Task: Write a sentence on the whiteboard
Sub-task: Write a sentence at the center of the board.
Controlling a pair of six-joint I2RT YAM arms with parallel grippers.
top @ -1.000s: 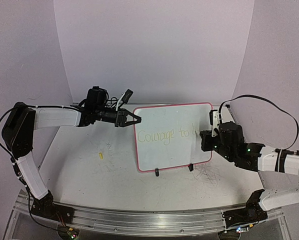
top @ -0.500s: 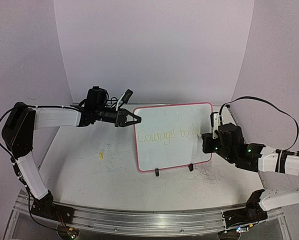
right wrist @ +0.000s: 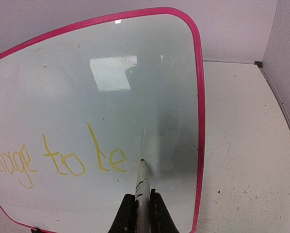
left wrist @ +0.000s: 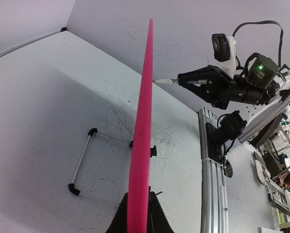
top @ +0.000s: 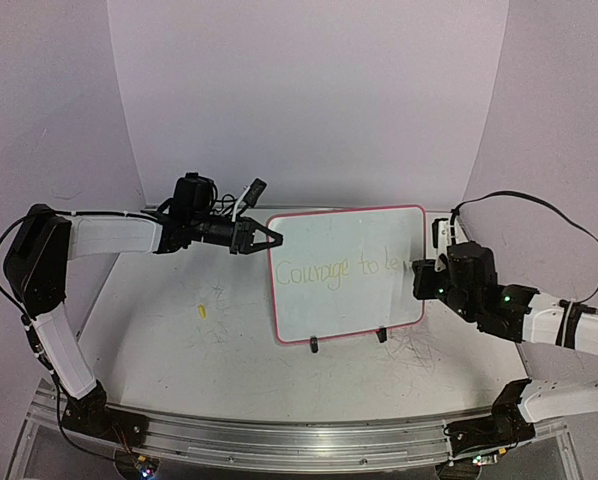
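Note:
The whiteboard [top: 349,310] stands upright on two black clip feet at mid-table, pink-rimmed. The sentence [top: 341,268] in pale yellow reads "Courage to le". My left gripper [top: 271,238] is shut on the board's upper left rim; in the left wrist view the pink edge [left wrist: 142,131] runs up from between the fingers of that gripper [left wrist: 139,216]. My right gripper [right wrist: 141,208] is shut on a white marker [right wrist: 142,182], whose tip touches the board [right wrist: 111,73] just right of the last letter of the sentence [right wrist: 110,160]. From above, that right gripper [top: 419,275] sits at the board's right side.
A small yellow piece [top: 202,311] lies on the table left of the board. The board's wire stand [left wrist: 79,167] rests behind it. Old pen marks [top: 414,350] scar the table near the right foot. A metal rail [top: 299,440] runs along the near edge.
My right gripper has moved right along the board with the marker, and more yellow strokes now follow "to". The left arm and the board have not moved.

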